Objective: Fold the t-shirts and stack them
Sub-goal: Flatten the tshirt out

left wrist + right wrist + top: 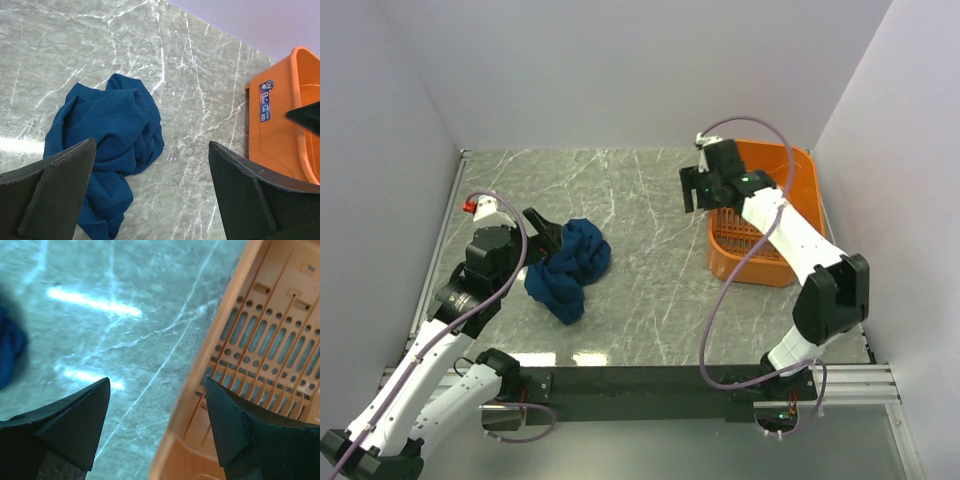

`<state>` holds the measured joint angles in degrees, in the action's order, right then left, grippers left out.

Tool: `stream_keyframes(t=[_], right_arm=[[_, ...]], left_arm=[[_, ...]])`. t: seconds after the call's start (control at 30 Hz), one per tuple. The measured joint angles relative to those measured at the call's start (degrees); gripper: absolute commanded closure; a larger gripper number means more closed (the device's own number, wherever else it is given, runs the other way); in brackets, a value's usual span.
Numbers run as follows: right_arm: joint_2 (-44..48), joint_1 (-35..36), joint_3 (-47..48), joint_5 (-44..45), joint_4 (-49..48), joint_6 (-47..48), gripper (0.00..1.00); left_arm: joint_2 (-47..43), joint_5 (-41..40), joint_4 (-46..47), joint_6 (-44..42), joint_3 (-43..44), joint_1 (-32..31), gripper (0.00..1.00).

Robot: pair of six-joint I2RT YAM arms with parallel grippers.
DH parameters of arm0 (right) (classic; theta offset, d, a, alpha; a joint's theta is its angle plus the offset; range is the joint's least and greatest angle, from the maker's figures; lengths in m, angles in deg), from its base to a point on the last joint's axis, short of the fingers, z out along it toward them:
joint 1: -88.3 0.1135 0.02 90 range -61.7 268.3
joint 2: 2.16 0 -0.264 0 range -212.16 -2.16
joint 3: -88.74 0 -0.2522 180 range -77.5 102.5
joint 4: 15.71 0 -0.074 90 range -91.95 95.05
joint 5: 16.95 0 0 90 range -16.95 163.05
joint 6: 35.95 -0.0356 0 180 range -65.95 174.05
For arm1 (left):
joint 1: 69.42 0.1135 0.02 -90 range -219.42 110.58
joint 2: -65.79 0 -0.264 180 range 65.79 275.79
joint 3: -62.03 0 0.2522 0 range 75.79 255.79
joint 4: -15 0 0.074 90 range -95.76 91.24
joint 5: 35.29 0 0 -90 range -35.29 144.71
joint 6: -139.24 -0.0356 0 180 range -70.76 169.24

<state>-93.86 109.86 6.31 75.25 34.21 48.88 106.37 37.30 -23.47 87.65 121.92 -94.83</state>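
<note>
The navy t-shirt (568, 268) lay in a crumpled heap on the marble table (650, 200), well below the fingertips of the left gripper (548, 238), whose jaws stood wide apart and held nothing. Seen from that wrist, the heap sat below the hand and off toward its left finger (55, 185). Its longer run went along the hand's reach, not across the jaws. The right gripper (703, 192) hung well off to the far side of the t-shirt, over the near rim of the orange basket (752, 268). Its fingers were also spread with nothing between them. The left arm was plainly the nearer, so I judged the next grasp would fall to it, with a long drop and a slight shift toward that left finger.
</note>
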Motion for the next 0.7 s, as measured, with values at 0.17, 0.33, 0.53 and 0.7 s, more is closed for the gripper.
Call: stream_keyframes(t=[0.17,0.33,0.53,0.7], right_arm=[[-4.35,2.73,-0.57,8.44,-0.02,-1.79,0.33],[-7.91,2.78,-0.68,14.29,0.59,-2.67,0.48],[-8.90,2.40,-0.68,18.49,0.57,-1.16,0.71],[-9.49,0.17,-0.39,19.82,0.26,0.52,0.80]], left_arm=[[-0.59,0.02,0.00,0.22,0.00,0.00,0.00],[-0.59,0.02,0.00,0.24,0.00,0.00,0.00],[-0.61,0.02,-0.02,0.24,0.00,0.00,0.01],[-0.70,0.02,-0.09,0.24,0.00,0.00,0.00]])
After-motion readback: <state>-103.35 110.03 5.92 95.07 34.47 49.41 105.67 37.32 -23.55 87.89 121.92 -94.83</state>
